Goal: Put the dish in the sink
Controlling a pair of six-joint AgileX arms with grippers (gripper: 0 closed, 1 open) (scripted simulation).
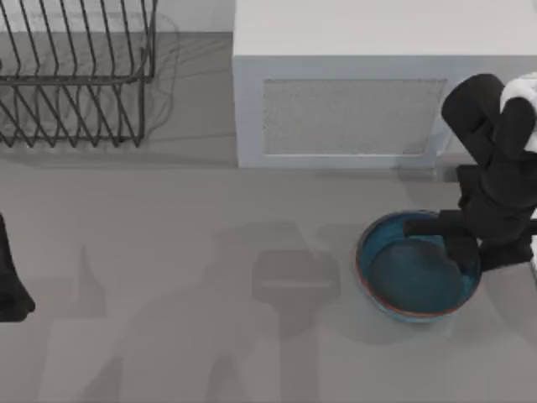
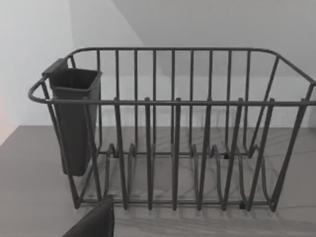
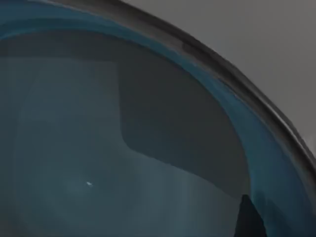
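Observation:
The dish (image 1: 407, 281) is a shallow blue bowl with a reddish-brown rim, resting on the grey table at the right, in front of the microwave. My right gripper (image 1: 460, 252) reaches down over the dish's right rim, its black wrist covering that edge. In the right wrist view the dish's blue inside (image 3: 98, 148) lies very close, with its rim curving across. My left arm (image 1: 8, 285) is parked at the table's left edge. The sink is out of view.
A white microwave (image 1: 352, 101) stands at the back, right of centre. A dark wire dish rack (image 1: 75, 75) sits at the back left, and the left wrist view faces this rack (image 2: 173, 148) and its dark cutlery cup (image 2: 74, 118).

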